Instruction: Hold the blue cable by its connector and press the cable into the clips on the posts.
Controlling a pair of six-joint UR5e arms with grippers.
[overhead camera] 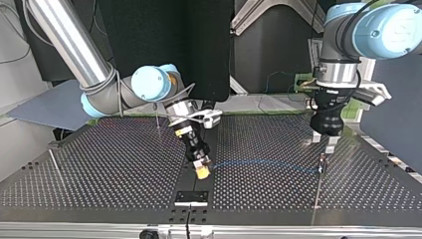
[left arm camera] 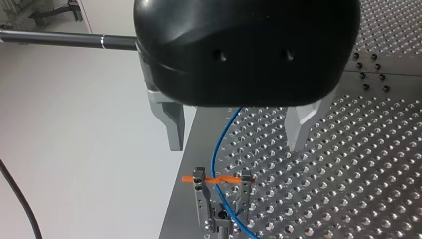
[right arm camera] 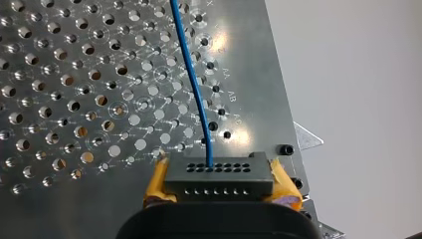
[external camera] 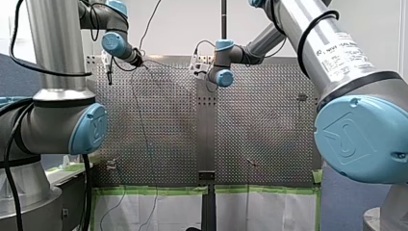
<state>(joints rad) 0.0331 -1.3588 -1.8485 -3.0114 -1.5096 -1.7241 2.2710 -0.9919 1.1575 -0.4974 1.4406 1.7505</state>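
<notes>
The thin blue cable [overhead camera: 263, 163] runs low over the perforated table [overhead camera: 109, 164], from my right gripper [overhead camera: 202, 172] across to a clip post [overhead camera: 322, 162] at the top view's right. In the right wrist view my right gripper [right arm camera: 219, 174] has its yellow pads [right arm camera: 158, 179] shut on the dark grey connector [right arm camera: 219, 180], with the blue cable [right arm camera: 191, 74] leading away ahead. My left gripper [overhead camera: 326, 145] hangs just above that post. Its metal fingers [left arm camera: 171, 124] stand open and hold nothing. Below my left gripper [left arm camera: 238, 145], the cable [left arm camera: 219, 149] crosses an orange clip [left arm camera: 219, 180] between two small posts.
Another thin post [overhead camera: 157, 119] stands at the table's far side behind my right arm. A slim post stands at the top view's left. A black bracket [overhead camera: 191, 197] sits at the near edge below the connector. Green tape [external camera: 154, 190] lines the table's edge in the front view.
</notes>
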